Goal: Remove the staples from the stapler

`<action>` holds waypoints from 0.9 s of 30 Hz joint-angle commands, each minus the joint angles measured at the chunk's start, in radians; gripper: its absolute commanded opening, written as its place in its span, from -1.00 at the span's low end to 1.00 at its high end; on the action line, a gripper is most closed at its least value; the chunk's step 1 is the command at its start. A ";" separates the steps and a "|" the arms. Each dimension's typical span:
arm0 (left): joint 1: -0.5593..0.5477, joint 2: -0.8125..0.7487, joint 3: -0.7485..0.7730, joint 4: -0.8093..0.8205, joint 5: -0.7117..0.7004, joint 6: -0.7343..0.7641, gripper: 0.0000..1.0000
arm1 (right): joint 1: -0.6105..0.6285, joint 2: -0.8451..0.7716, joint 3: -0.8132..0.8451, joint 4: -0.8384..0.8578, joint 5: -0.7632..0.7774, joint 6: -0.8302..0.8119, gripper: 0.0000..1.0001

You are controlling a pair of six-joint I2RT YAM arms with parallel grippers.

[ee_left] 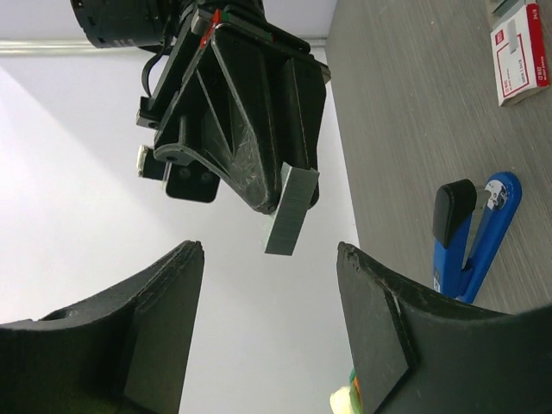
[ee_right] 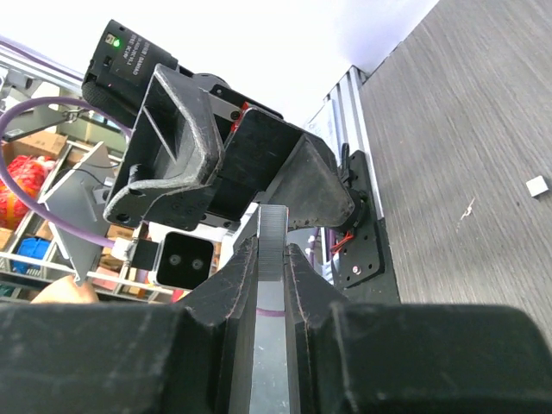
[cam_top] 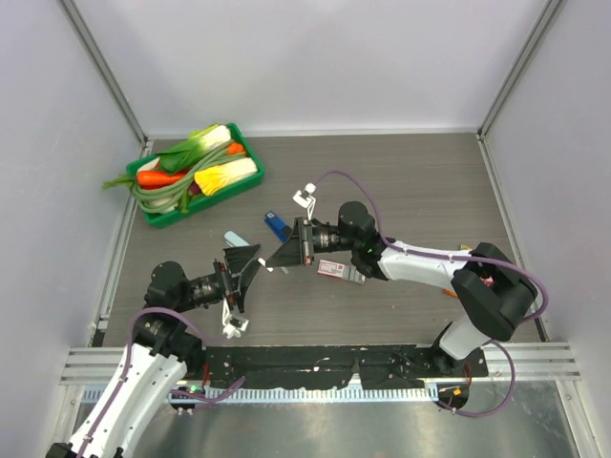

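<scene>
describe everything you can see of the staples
The staples are one short, flat, silver-grey metal strip with fine ridges along it. The right gripper pinches one end between its fingers, and the rest sticks out past the fingertips. The strip is held in the air above the table, its free end pointing into the gap of the open left gripper, which does not touch it.

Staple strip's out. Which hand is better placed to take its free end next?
Left, likely. The left hand is open, fingers flanking the staples' free end without touching; the right hand pinches the other end.
</scene>
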 commanded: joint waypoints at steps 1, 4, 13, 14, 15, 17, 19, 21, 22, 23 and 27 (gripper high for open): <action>-0.002 -0.003 -0.011 -0.023 0.037 0.065 0.33 | -0.005 0.026 -0.014 0.179 -0.052 0.104 -0.98; -0.001 0.009 -0.006 -0.022 0.031 0.079 0.26 | -0.005 0.045 -0.022 0.245 -0.065 0.158 -0.98; -0.001 0.023 0.000 -0.016 0.034 0.087 -0.18 | -0.005 0.106 -0.022 0.364 -0.088 0.250 -0.98; -0.001 0.020 -0.002 -0.016 0.034 0.085 -0.20 | -0.005 0.111 -0.022 0.363 -0.089 0.250 -0.98; -0.002 0.019 -0.002 -0.016 0.029 0.082 -0.22 | -0.005 0.114 -0.022 0.363 -0.088 0.249 -0.98; -0.001 0.011 -0.003 -0.014 0.028 0.079 -0.24 | -0.005 0.121 -0.019 0.361 -0.086 0.247 -0.98; -0.001 0.005 -0.008 -0.016 0.028 0.079 -0.24 | -0.005 0.126 -0.017 0.361 -0.082 0.247 -0.98; -0.001 -0.007 -0.014 -0.016 0.038 0.079 -0.24 | -0.006 0.134 -0.010 0.360 -0.078 0.247 -0.98; -0.002 -0.011 -0.016 -0.014 0.041 0.079 -0.24 | -0.006 0.137 -0.007 0.358 -0.078 0.249 -0.98; -0.002 -0.014 -0.019 -0.016 0.041 0.084 -0.24 | -0.005 0.138 -0.002 0.358 -0.078 0.253 -0.98; -0.001 -0.012 -0.019 -0.017 0.038 0.088 -0.24 | -0.006 0.151 0.001 0.349 -0.086 0.255 -0.98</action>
